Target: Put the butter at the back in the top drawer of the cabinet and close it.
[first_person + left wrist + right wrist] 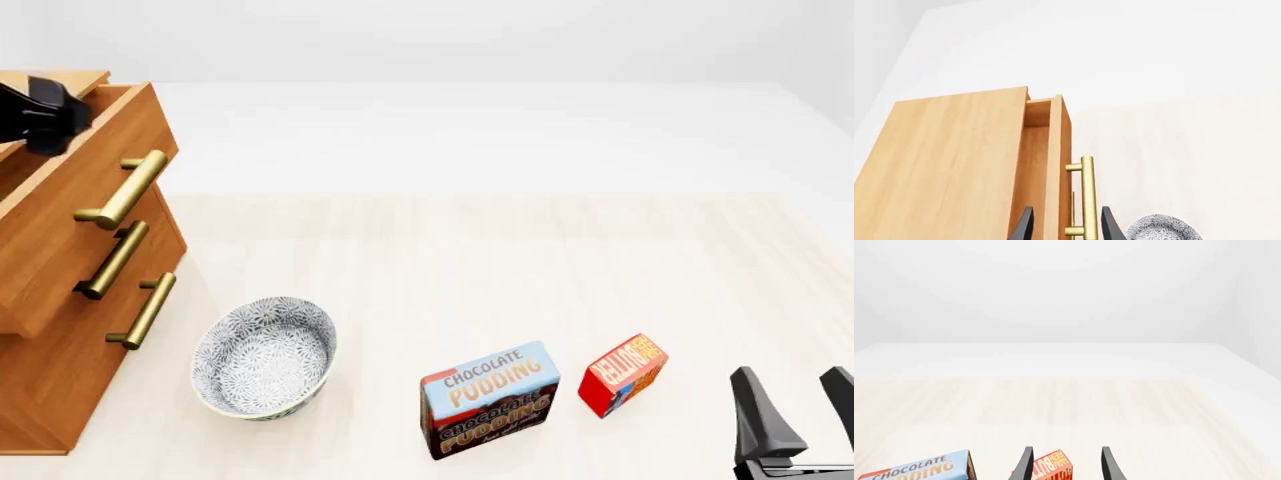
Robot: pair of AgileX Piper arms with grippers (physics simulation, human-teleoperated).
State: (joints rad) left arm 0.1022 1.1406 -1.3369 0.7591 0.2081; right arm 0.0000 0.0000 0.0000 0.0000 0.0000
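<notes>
Right gripper (pixel 798 408) sits low with fingers spread and empty, well to the right of the butter (pixel 622 375), not lined up to grasp; left gripper (pixel 1066 224), likewise spread, hovers above the top drawer (pixel 74 190), which stands pulled out, ready to receive.

The cabinet (pixel 67 300) stands far left, then bowl (pixel 263 356), pudding box (pixel 489 400) and butter (pixel 622 374) rightward.
</notes>
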